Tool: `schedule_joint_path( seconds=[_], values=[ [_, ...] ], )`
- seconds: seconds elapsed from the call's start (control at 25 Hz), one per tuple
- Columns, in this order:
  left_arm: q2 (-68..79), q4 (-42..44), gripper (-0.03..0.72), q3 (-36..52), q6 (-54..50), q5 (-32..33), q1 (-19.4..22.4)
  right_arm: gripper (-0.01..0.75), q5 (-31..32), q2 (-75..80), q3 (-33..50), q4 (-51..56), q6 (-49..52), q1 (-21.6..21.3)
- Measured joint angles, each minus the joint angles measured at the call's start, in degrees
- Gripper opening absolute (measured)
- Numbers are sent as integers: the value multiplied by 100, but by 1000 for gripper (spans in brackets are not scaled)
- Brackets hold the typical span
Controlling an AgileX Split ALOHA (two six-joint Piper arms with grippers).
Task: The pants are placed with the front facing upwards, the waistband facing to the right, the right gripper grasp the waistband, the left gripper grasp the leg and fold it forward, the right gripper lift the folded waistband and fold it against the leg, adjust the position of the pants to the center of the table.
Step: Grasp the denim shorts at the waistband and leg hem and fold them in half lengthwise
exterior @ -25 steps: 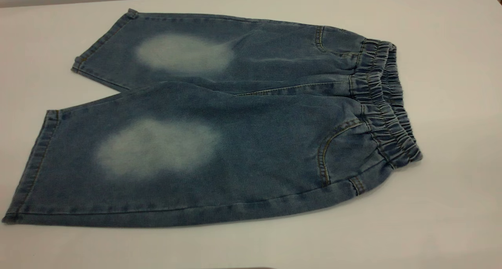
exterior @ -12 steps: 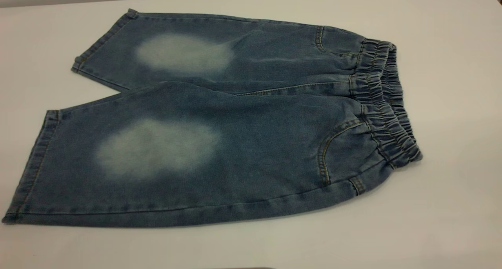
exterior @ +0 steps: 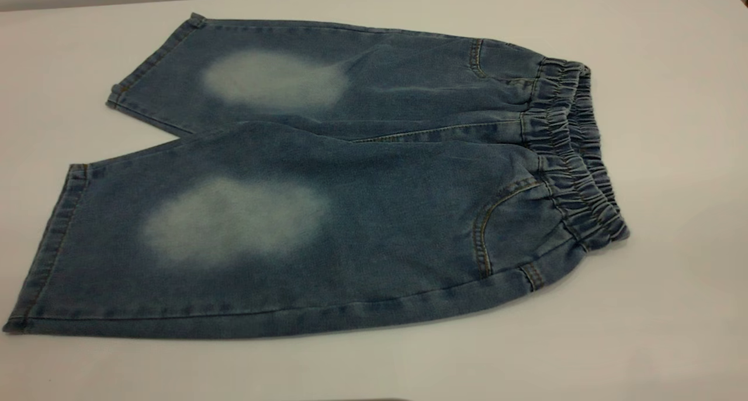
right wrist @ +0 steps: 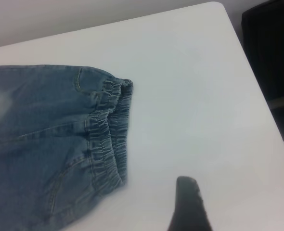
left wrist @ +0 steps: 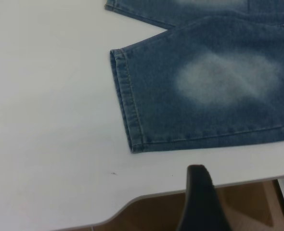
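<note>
On the table [exterior: 672, 126], seen from the exterior camera, the pants [exterior: 374, 214] lie flat and unfolded with the front up. Relative to the pants' crotch, the waistband [exterior: 575, 155] lies to the right, its gathered elastic running along the garment's right edge, and the two legs spread to the left. Each leg carries a pale faded oval patch; orange-tan stitching outlines the pockets just beside the waistband. The hem of the nearer leg reaches almost to the left border of this view, while the hem of the farther leg lies closer to the crotch. Neither gripper appears in this view.

From the left wrist camera, the pants [left wrist: 214, 82] show the hem of the nearer leg and one faded patch, resting on the table [left wrist: 50, 120]. A single dark finger of the left gripper [left wrist: 202, 202] juts into view over the table's edge, apart from the hem and touching no cloth. Only that one finger shows, so whether the fingers are spread or pressed together cannot be told.

From the right wrist camera, the waistband [right wrist: 108, 137] and a pocket seam of the pants [right wrist: 36, 134] lie on the table [right wrist: 195, 86]. One dark finger of the right gripper [right wrist: 187, 207] hangs near the waistband's end, clear of the fabric. Its spread likewise cannot be told.
</note>
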Motion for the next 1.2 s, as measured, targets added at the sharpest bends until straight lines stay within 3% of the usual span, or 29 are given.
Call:
schedule_joint_path(
  seconds=[0.64,0.96,1.2],
  values=[
    [217,11,406,-48,-75,-42,0,452,-109,251,14,175,-17,0],
    [2359,130,394,-647,46,-1232,0,452,-991,2198,-29,857,-937,0],
    [4077,-372,403,-796,1063,-2246,-3,481,-2042,3940,-29,1870,-2112,0]
  ],
)
